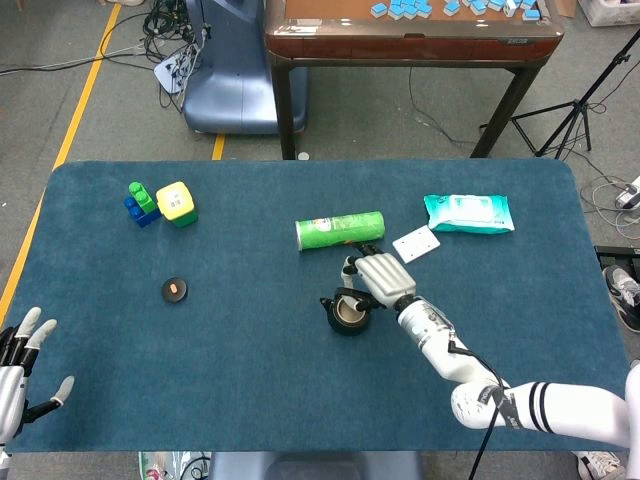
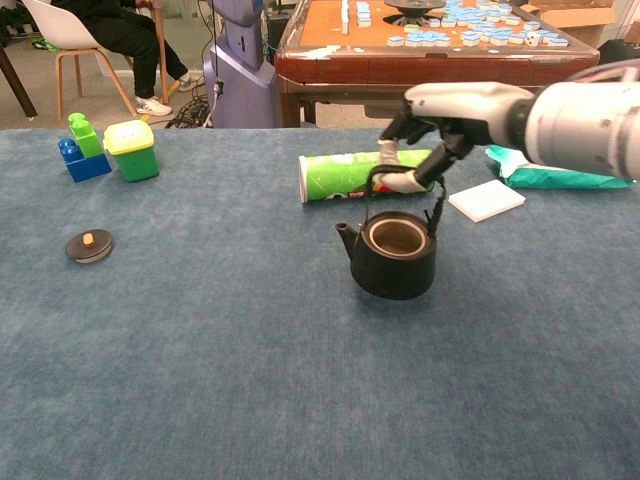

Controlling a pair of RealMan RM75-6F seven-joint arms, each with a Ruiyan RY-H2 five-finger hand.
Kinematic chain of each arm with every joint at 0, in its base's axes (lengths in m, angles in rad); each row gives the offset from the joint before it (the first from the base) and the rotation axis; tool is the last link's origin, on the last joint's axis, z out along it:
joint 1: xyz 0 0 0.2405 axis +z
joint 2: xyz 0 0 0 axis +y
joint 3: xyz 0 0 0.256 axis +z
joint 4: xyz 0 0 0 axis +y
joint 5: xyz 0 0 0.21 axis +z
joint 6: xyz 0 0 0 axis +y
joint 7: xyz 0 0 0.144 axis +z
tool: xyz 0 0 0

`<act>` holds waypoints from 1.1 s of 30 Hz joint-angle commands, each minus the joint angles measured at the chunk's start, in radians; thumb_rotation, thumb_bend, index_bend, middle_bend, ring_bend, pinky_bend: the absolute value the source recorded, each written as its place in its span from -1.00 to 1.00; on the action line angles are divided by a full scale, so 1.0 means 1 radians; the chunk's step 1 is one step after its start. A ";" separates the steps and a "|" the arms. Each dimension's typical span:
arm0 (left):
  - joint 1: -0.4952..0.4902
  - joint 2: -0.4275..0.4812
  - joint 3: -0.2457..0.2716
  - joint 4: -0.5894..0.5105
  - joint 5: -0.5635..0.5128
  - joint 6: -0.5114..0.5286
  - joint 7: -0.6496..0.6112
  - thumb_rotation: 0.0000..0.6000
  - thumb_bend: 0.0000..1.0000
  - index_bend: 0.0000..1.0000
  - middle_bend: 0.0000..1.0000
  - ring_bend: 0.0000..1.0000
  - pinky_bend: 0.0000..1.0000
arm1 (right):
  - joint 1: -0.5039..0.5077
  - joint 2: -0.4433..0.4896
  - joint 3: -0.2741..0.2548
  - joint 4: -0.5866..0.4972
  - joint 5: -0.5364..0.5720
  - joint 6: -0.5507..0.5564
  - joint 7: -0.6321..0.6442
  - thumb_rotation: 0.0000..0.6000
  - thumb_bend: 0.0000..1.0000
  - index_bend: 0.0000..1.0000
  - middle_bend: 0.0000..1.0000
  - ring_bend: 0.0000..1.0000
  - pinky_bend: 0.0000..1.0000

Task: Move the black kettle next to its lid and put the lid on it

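The black kettle (image 2: 392, 258) (image 1: 347, 312) hangs just above the blue tabletop by its wire handle, lidless, spout pointing left. My right hand (image 2: 425, 140) (image 1: 376, 276) grips the top of that handle from above. The small round black lid (image 2: 89, 245) (image 1: 175, 290) with an orange knob lies far to the left on the table. My left hand (image 1: 22, 362) shows only in the head view, at the table's near-left corner, fingers spread and holding nothing.
A green cylindrical can (image 2: 360, 173) lies on its side just behind the kettle. A white card (image 2: 486, 199) and a teal wipes pack (image 2: 560, 172) lie to the right. Toy blocks (image 2: 108, 147) stand at the far left. A brown table (image 2: 430, 60) stands beyond.
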 commanded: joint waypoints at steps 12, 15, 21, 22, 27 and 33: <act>0.004 0.011 0.006 -0.006 0.012 0.006 0.009 1.00 -0.42 -0.75 -1.00 -1.00 -1.00 | 0.175 -0.166 0.071 0.115 0.102 -0.033 -0.095 1.00 0.17 0.57 -0.25 -0.86 -0.79; 0.006 0.013 0.006 -0.005 0.013 0.010 0.007 1.00 -0.42 -0.75 -1.00 -1.00 -1.00 | 0.225 -0.213 0.088 0.154 0.137 -0.035 -0.125 1.00 0.17 0.57 -0.25 -0.86 -0.79; 0.010 0.013 0.012 0.003 0.019 0.013 0.002 1.00 -0.42 -0.75 -1.00 -1.00 -1.00 | 0.322 -0.298 0.117 0.232 0.228 -0.042 -0.185 1.00 0.17 0.57 -0.26 -0.86 -0.79; 0.011 0.014 0.012 0.005 0.020 0.014 0.000 1.00 -0.42 -0.75 -1.00 -1.00 -1.00 | 0.341 -0.315 0.119 0.248 0.246 -0.043 -0.198 1.00 0.17 0.57 -0.26 -0.86 -0.79; 0.016 0.015 0.013 0.011 0.021 0.020 -0.008 1.00 -0.42 -0.75 -1.00 -1.00 -1.00 | 0.407 -0.379 0.126 0.317 0.305 -0.052 -0.238 1.00 0.17 0.57 -0.26 -0.86 -0.79; 0.023 0.013 0.018 0.021 0.021 0.024 -0.014 1.00 -0.42 -0.75 -1.00 -1.00 -1.00 | 0.470 -0.442 0.140 0.399 0.354 -0.060 -0.269 1.00 0.17 0.57 -0.27 -0.86 -0.80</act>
